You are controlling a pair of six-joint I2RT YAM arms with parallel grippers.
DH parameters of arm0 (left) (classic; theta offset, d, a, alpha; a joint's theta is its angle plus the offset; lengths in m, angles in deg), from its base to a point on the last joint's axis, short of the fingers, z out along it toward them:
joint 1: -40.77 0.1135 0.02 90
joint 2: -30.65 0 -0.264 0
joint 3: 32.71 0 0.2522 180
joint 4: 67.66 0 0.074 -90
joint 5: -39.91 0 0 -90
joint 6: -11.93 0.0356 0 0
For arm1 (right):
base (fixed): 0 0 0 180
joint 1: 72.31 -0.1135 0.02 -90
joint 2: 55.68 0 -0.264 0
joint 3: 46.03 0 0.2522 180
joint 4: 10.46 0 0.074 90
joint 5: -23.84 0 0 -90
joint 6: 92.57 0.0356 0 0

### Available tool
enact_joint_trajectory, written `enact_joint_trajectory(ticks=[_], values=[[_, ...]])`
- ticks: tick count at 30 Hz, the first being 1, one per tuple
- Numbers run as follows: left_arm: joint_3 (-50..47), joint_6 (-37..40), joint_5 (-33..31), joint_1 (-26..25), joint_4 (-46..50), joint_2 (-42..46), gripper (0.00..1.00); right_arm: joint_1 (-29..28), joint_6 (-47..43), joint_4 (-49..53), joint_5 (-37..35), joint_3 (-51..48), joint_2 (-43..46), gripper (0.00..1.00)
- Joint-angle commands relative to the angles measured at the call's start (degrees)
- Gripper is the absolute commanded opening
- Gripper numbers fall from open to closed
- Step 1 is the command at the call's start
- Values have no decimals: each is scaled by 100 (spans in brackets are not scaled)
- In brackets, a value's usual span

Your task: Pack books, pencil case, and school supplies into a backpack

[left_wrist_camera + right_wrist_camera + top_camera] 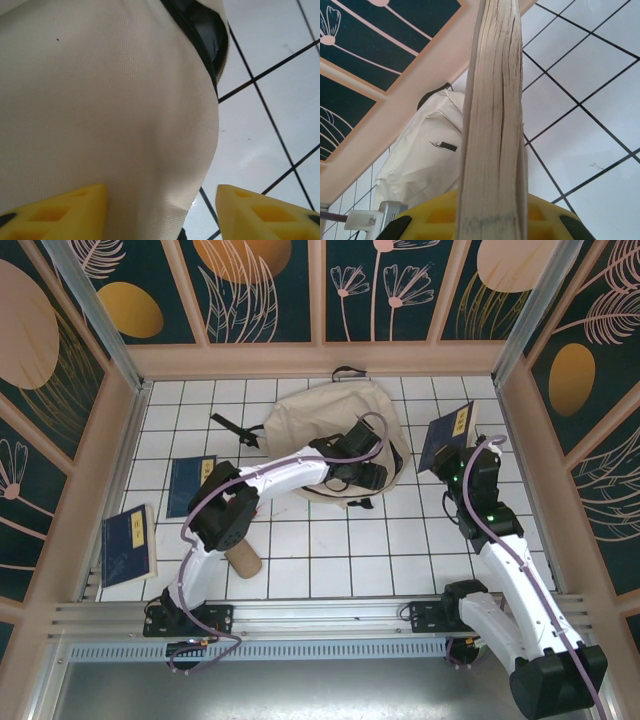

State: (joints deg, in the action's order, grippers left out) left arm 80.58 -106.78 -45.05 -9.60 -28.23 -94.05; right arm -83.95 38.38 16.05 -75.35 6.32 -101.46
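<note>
White-tiled bench (330,550) fenced by dark floral wall panels (265,290), seen from above. Beige backpack (310,420) slumped at centre back, black strap (235,427) trailing off its left side. Left gripper (368,478) stretched across to the backpack's near right edge, right on the fabric. Right gripper (457,456) raised just right of the backpack, clamped on held book (448,433), navy cover with yellow label tilted up toward the camera, apart from the bag. Second book (190,484) flat on the tiles left of the backpack, third book (128,543) flat further left near the wall, both well apart from either gripper. Tan pencil case (243,562) lying by the left arm's lower links, partly hidden under them, well back from the left gripper. From the left wrist: cream backpack (100,100) fabric bulging close up, dark zipper mouth (202,35) at top. Left gripper (160,212) standing open, yellow fingertips (65,212) apart, fabric bulge reaching between them, one tip over cloth, the other over bare bench (270,115). From the right wrist: held book (492,115) upright, page edge toward the camera, pinched at its bottom in the yellow right gripper (492,222). Backpack (425,150) beyond and left of it, not touching, by the wall; bench (580,125) to the right.
</note>
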Motion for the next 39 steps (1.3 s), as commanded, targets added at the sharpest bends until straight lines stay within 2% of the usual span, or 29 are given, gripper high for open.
enact_joint_trajectory(ticks=[1, 8, 12, 16, 18, 21, 25, 27, 34, 39], values=[[374, 372, -55, -3, 693, -273, 54, 39, 113, -67, -118, -49, 87, 0], [804, 455, -488, 0, 1029, -569, 43, 37, 159, 51, -120, -53, 180, 0], [1114, 521, -810, 0, 1343, -801, 51, 32, 180, 93, -118, -62, 236, 0], [1252, 664, -626, -3, 1382, -953, 52, 35, 225, 104, -84, -79, 255, 0], [1296, 674, -583, -1, 1403, -992, 46, 37, 246, 102, -67, -80, 262, 0], [1390, 621, -776, 6, 1422, -986, 30, 34, 263, 96, -41, -99, 280, 0], [1549, 574, -1085, -5, 1354, -801, 2, 36, 265, 146, -13, -110, 291, 0], [1641, 577, -1302, 1, 1320, -670, 0, 31, 267, 186, 30, -139, 297, 0], [1744, 444, -1999, 193, 1072, 5, 0, 49, -61, 392, 977, -159, 397, 0], [1648, 287, -1744, 487, 501, 384, 0, 65, -263, 390, 2260, -231, 526, 0]])
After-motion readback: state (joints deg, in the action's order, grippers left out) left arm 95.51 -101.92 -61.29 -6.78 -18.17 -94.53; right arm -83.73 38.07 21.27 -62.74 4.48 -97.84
